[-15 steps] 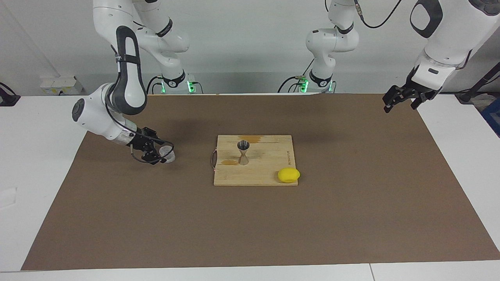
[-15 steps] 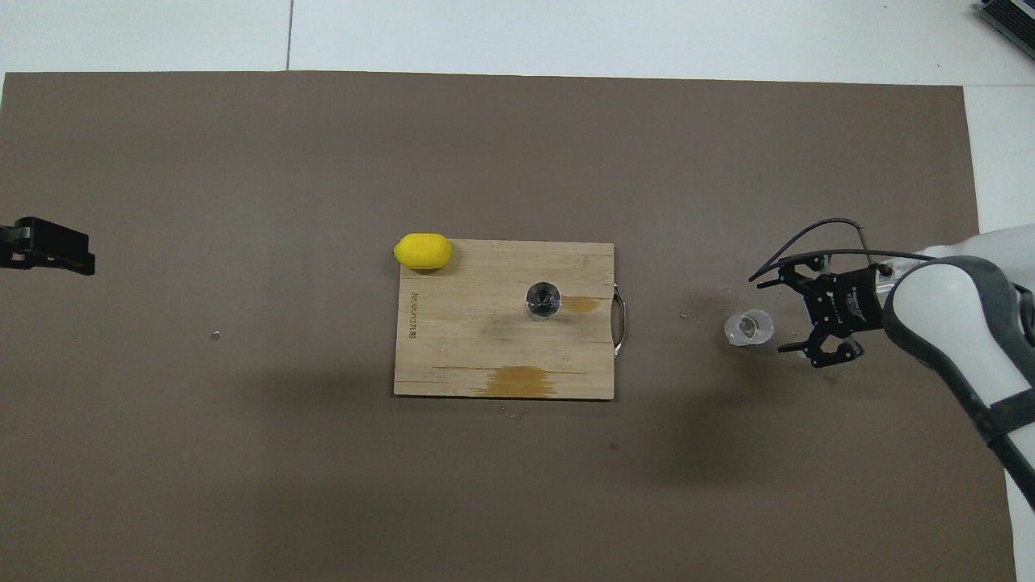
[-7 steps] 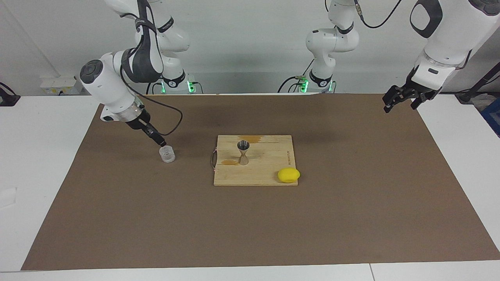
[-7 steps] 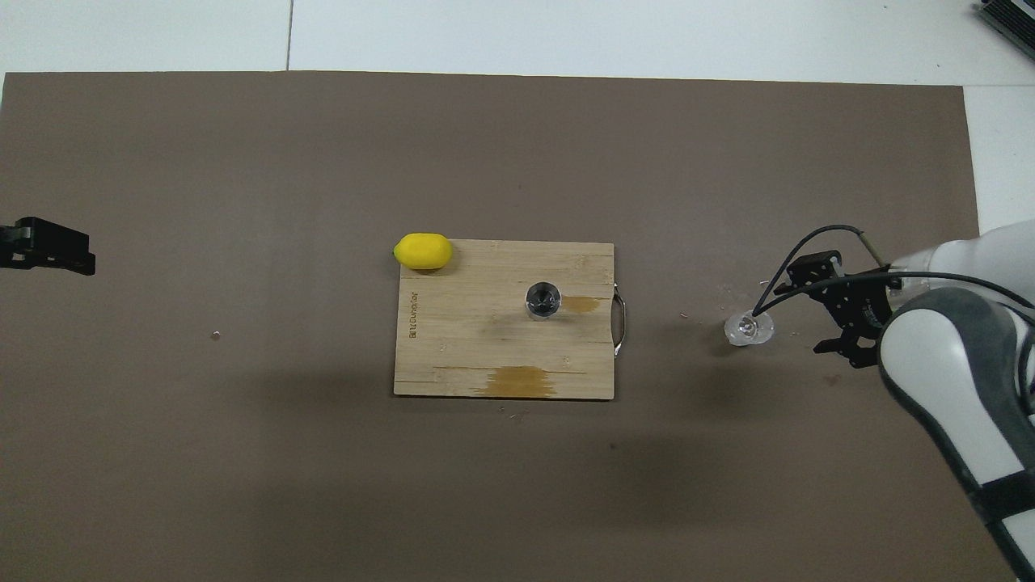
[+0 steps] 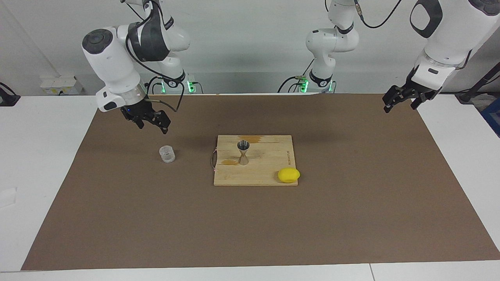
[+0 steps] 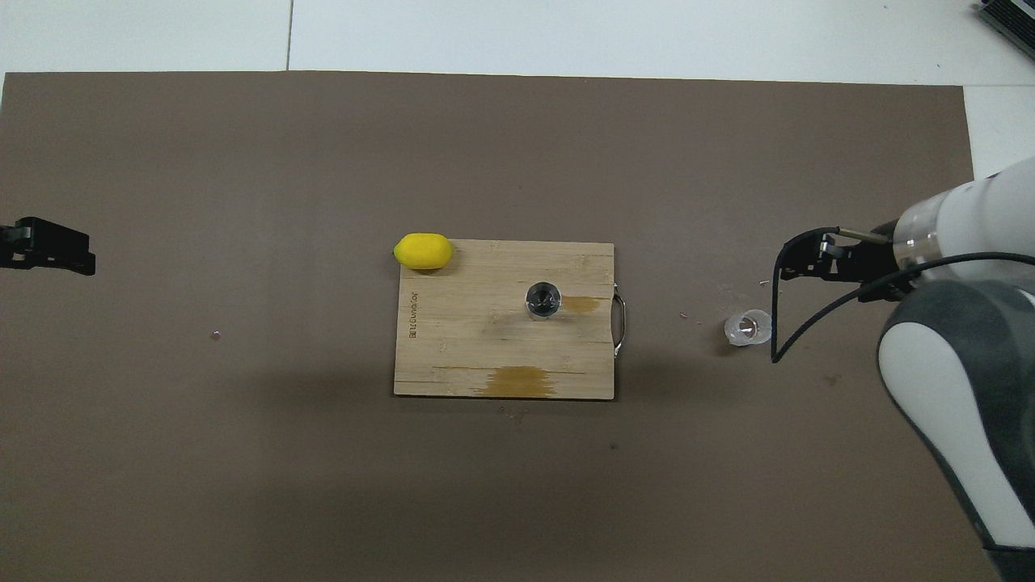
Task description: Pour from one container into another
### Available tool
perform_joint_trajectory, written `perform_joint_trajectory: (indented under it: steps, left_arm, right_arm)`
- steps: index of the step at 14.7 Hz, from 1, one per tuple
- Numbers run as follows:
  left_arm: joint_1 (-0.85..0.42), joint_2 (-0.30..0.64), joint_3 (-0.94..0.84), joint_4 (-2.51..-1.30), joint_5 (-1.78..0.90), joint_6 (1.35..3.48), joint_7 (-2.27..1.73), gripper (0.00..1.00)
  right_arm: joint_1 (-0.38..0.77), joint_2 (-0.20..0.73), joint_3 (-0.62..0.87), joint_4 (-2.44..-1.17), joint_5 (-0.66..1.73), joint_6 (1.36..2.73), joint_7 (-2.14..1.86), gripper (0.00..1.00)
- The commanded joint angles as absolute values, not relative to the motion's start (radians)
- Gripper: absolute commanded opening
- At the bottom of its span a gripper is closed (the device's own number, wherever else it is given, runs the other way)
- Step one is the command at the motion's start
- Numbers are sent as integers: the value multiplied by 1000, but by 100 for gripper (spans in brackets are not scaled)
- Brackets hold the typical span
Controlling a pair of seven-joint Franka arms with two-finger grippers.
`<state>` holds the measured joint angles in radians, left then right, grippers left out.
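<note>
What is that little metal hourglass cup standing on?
The metal jigger stands upright on a wooden cutting board, beside a brownish stain. A lemon rests at the board's corner. The wood directly under the jigger's base is hidden.

Light is even and fairly bright in both views, falling from overhead with no hard glare. The brown mat [image 5: 351, 218] reads matte and takes only soft, wide-edged shadows: a broad dim band lies on it nearer the robots than the cutting board [image 5: 265, 177], seen in the overhead view below the board [image 6: 453, 356], and another diffuse patch sits under the right arm. The lemon [image 5: 288, 175] is saturated and crisp. The jigger [image 5: 243, 152] shows small dull highlights on its metal. The clear cup [image 5: 167, 153] is faint against the mat, its rim barely catching light. Focus holds across the white counter [image 5: 43, 164]; edges look straight, without visible bending.
</note>
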<state>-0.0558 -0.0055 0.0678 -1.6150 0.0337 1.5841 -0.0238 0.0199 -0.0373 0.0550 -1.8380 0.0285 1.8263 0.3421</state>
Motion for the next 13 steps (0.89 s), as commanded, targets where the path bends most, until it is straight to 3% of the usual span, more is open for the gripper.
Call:
perform_joint_trajectory:
  steps: [1,6,13]
  left_arm:
    - [-40,-12,55,-1611,32,1583,-21,100]
    - [-54,-12,54,-1614,25,1591,-35,100]
    - [-63,-12,54,-1617,-31,1601,-37,100]
  right_arm:
    - [11,15,55,-1694,-41,1773,299,100]
    - [0,21,55,-1612,-51,1689,272,100]
    - [-2,12,54,-1646,-31,1594,206,100]
